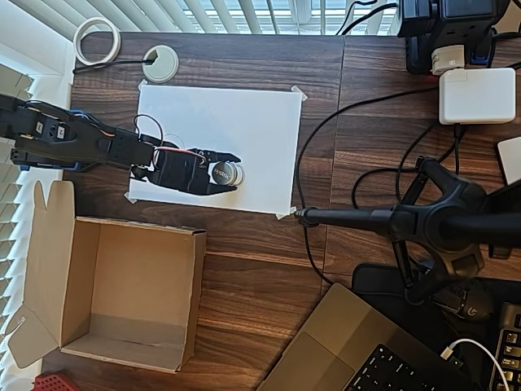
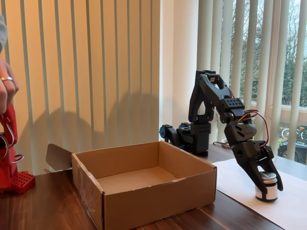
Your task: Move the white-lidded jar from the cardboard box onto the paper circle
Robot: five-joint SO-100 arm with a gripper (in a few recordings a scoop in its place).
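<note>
Your black two-finger hand (image 1: 218,173) is closed around the small squat white-lidded jar (image 1: 227,173), one finger on each side of its round wall. In the fixed view the jar (image 2: 266,186) sits with its base on, or just touching, the white paper sheet (image 1: 244,122) taped to the dark wood tabletop (image 1: 358,163). The large brown corrugated cardboard box (image 1: 130,285) stands well apart from it, open and with nothing inside.

The pencilled paper circle is too faint to make out under the hand from overhead, so you cannot confirm that the jar is centred on it.

Judging by its looks, the jar is rigid, light and smooth-sided, so it should not deform but could slip or tip if squeezed off-centre. Hold it across the middle of the white-labelled black wall, below the flat lid, as you do now. When you let go, part the fingers evenly so neither drags the jar sideways.
</note>
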